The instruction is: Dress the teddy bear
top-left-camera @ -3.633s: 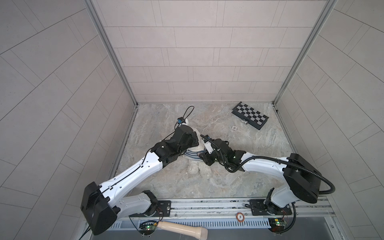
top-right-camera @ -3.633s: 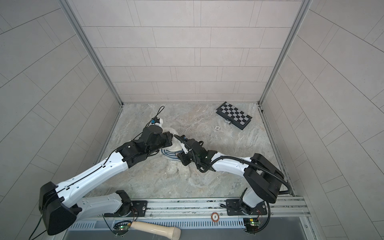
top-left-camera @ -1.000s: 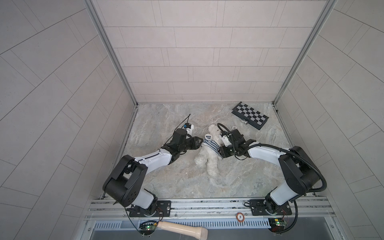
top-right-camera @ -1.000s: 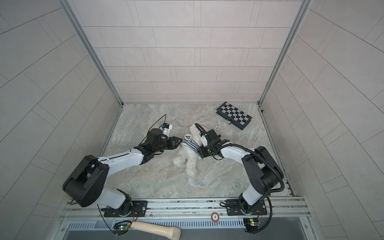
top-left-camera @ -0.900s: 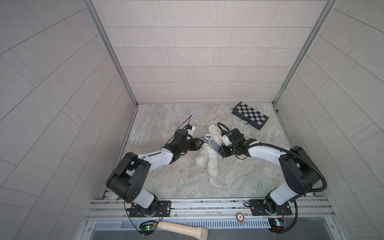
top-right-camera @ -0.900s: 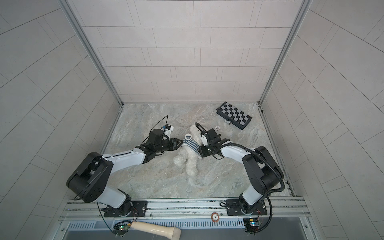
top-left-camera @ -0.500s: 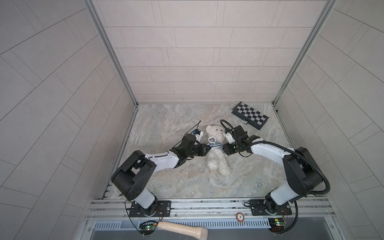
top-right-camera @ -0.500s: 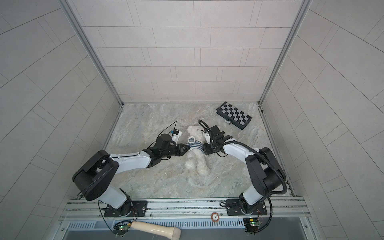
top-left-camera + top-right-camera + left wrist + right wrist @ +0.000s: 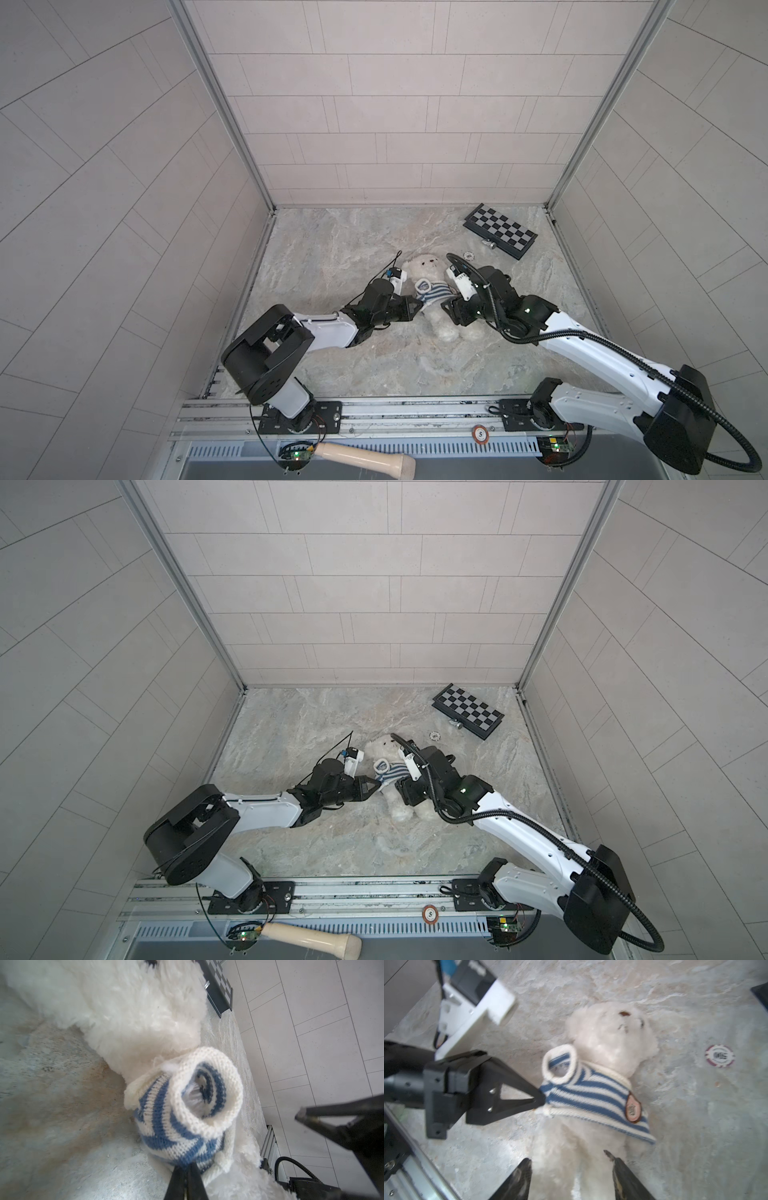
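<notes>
As left gripper pinches the striped shirt, right gripper gapes over fluffy white teddy bear.

Pale grey tiled walls close the scene on the left, right and far sides, with metal strips in the two far corners. The surface looks like grey-beige marble. A metal rail runs along its near edge. The light is soft, even.

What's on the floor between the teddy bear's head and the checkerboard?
One poker chip, flat on the marble floor, between the head of the teddy bear and the checkerboard; both top views show it.
</notes>
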Controlling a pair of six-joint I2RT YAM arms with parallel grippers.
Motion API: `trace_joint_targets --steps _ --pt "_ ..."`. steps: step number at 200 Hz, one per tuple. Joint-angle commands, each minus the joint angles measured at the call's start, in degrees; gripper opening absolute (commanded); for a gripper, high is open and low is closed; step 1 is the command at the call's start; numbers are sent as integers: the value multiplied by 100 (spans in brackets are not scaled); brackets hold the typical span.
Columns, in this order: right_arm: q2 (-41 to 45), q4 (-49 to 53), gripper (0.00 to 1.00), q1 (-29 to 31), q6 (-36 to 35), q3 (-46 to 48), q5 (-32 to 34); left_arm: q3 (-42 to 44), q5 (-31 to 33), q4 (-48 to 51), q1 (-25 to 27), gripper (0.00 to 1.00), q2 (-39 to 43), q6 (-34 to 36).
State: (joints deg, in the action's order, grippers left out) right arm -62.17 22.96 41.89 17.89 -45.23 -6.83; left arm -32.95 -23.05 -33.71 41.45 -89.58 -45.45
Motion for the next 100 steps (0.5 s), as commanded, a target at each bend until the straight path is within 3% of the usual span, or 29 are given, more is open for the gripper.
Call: trace_joint_targets --steps 1,52,100 --pt "97 -107 64 393 612 262 411 79 -58 -287 38 3 -17 -51" --pt "-262 -1021 65 466 954 897 459 211 130 -336 306 0 159 -193" --pt "-831 -1665 58 244 1024 1192 421 377 169 -564 311 0 129 -403"
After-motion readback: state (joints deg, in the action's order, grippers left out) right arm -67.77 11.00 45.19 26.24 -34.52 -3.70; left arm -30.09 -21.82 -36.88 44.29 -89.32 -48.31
